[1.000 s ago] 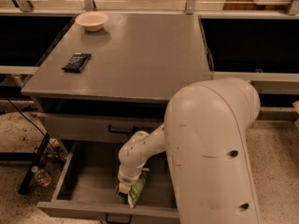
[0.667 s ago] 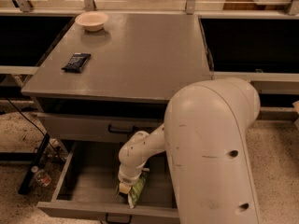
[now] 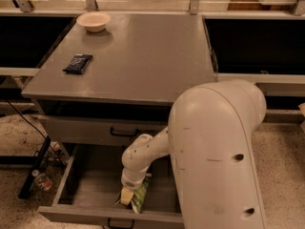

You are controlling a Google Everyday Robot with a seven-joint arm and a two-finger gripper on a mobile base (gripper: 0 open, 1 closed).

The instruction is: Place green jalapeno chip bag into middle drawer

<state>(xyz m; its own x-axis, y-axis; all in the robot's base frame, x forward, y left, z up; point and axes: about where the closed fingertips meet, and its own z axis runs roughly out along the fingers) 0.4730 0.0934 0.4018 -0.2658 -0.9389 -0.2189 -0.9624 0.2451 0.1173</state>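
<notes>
The middle drawer (image 3: pixel 86 185) is pulled out at the bottom of the grey cabinet, its plain floor showing. The green jalapeno chip bag (image 3: pixel 139 197) lies inside it near the front wall, mostly covered by the arm. My gripper (image 3: pixel 127 195) reaches down into the drawer and sits right on the bag's left side; only a pale yellowish fingertip shows. The big white arm fills the right of the view and hides the drawer's right end.
A dark-blue flat packet (image 3: pixel 77 63) and a cream bowl (image 3: pixel 93 21) rest on the cabinet top (image 3: pixel 143 56). The upper drawer (image 3: pixel 90 130) with a black handle is closed. A black stand leg and a bottle (image 3: pixel 42 181) are on the floor at left.
</notes>
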